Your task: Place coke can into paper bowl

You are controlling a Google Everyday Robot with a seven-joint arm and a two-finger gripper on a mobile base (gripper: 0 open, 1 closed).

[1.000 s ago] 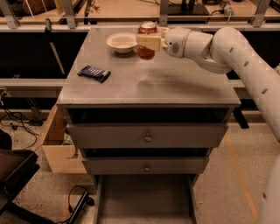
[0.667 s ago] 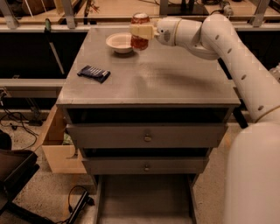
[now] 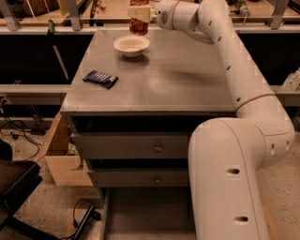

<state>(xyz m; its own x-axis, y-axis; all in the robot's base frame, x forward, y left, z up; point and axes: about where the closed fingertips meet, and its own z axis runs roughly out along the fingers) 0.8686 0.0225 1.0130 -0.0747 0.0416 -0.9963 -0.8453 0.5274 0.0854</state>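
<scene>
At the far left we see dark cables (image 3: 18,127) on the floor, and next to them a light wooden box (image 3: 57,152) standing open against the left side of the table (image 3: 178,79). On the table's left part lies a flat dark blue packet (image 3: 100,78), near the left edge and well apart from everything else. Further right and towards the back sits the paper bowl (image 3: 131,45), upright and with nothing in it. In the air near it we find the coke can (image 3: 139,27), upright and pinched by the tool (image 3: 138,13), whose pale fingers cross the can's upper part. The can's base is well clear of the table. To the right, the white arm (image 3: 234,61) runs from the tool across the table's back right corner and down to its thick lower segment at the front right.
</scene>
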